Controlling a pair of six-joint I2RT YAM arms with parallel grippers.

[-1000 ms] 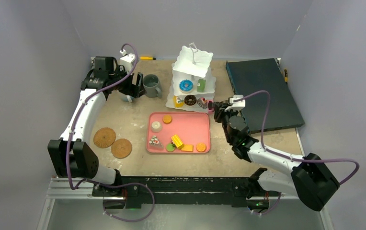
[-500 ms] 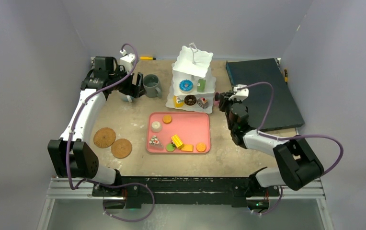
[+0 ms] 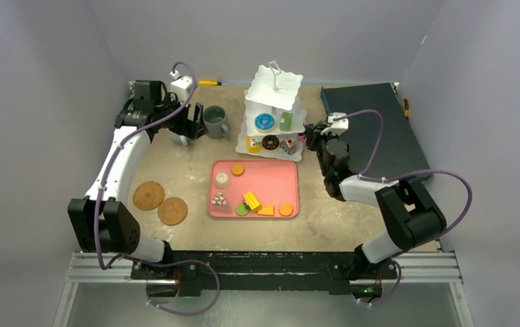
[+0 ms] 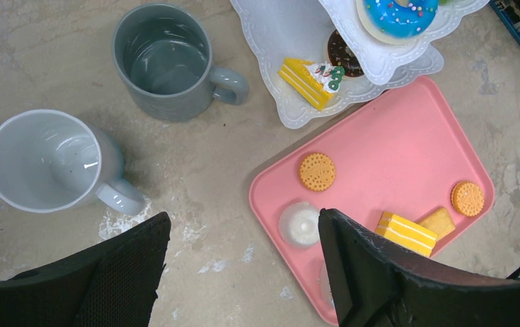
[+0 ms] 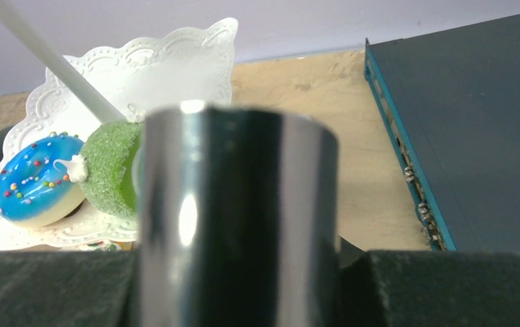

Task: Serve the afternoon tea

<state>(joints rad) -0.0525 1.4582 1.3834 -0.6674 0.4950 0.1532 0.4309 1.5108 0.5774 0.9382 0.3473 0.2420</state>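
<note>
Afternoon tea stand (image 3: 274, 82) upright, ahead of both jaw sets.
Left gripper (image 4: 244, 218): jaws spread wide, holding nothing.
White mug (image 4: 43, 160) just ahead of one finger, untouched. Grey mug (image 4: 162, 58) farther ahead, beside stand's bottom tier.
Pink tray (image 4: 393, 157): corner ahead of other finger; biscuit (image 4: 317, 171) and cake slice (image 4: 407, 233) on it.
Right gripper (image 5: 240, 286): jaws pinching shiny metal piece (image 5: 237, 191), identity unclear.
Blue donut (image 5: 36, 178) and green pastry (image 5: 111, 167) on stand tier just beyond held piece.
Cork coasters (image 3: 148, 195) well behind left jaws.

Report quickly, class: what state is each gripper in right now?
Left gripper: open, holding nothing.
Right gripper: closed on a shiny metal piece; what the piece is cannot be told.
</note>
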